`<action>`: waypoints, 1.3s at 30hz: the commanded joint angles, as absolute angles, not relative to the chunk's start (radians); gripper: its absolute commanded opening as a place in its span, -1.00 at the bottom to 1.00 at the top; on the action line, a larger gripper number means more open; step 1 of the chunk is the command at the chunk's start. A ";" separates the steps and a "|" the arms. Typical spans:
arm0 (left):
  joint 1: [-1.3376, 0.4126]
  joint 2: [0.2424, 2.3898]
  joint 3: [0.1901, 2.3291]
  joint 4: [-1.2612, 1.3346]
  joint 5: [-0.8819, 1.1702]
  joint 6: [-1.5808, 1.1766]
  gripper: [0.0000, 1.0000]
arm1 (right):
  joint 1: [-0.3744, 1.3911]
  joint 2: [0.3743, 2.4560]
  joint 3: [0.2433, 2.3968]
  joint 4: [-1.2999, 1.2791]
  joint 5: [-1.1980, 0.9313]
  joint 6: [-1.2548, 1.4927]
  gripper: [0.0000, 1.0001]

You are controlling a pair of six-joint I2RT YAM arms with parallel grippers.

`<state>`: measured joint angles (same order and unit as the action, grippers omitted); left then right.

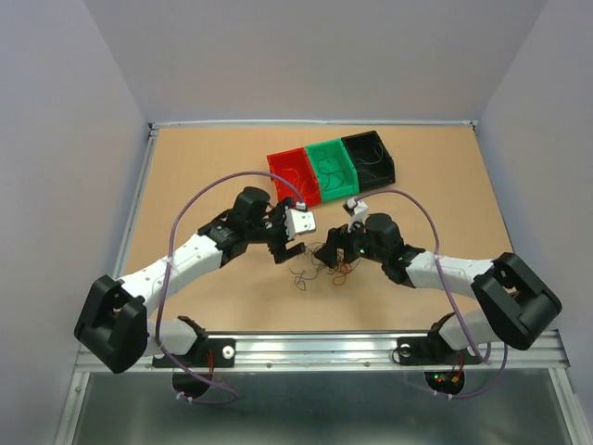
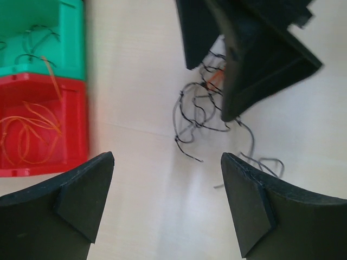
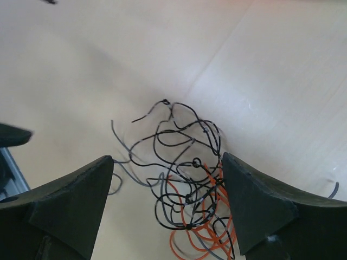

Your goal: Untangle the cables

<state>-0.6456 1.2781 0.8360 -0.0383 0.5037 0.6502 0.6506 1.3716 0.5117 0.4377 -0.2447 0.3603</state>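
Both arms reach in from the near edge of the table (image 1: 185, 185) and meet mid-table. The left gripper (image 1: 285, 250) has its jaws wide apart with nothing between them; its wrist view shows bare table and stray dark cable ends beneath the gap. The right gripper (image 1: 334, 252) is also spread. It sits low over the cables (image 1: 324, 271), and in the right wrist view the clump (image 3: 184, 162) lies in the gap, with an orange loop against the inside of one finger (image 3: 255, 206). Nothing is pinched as far as the pictures show.

The cables are a small knot of black, grey-dark and orange wire, loose on the table between and just near-side of the two grippers. From the left wrist, the right gripper (image 2: 238, 59) hangs right over the knot (image 2: 203, 116), with stray ends trailing toward the camera.

Further back there are three bins in a row: red bin (image 1: 294, 176), green bin (image 1: 332, 165), black bin (image 1: 369, 159). The red bin (image 2: 81, 119) already holds orange wire and the green bin (image 2: 73, 49) holds dark strands, so sorting looks partly done.

The step in hand is probably lining up on the remaining knot — pre-grasp, not yet gripping. The next move calls for closing on one strand only, likely the orange, while the other gripper pins the rest, then pulling slowly apart. The wires are hair-thin, so a miss or a whole-clump lift is likely.
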 commanded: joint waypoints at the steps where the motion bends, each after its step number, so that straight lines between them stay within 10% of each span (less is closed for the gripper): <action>1: -0.660 1.209 0.790 -0.146 0.627 0.794 0.86 | 0.676 1.430 0.526 0.453 -0.175 0.331 0.69; 4: -0.692 1.227 0.790 -0.196 0.608 0.814 0.84 | 0.680 1.445 0.525 0.456 -0.157 0.325 0.57; 9: -0.764 1.270 0.792 -0.256 0.563 0.848 0.72 | 0.680 1.460 0.526 0.460 -0.126 0.321 -0.21; 39: -0.873 1.419 0.798 -0.189 0.402 0.730 0.36 | 0.678 1.404 0.485 0.494 -0.098 0.334 -0.32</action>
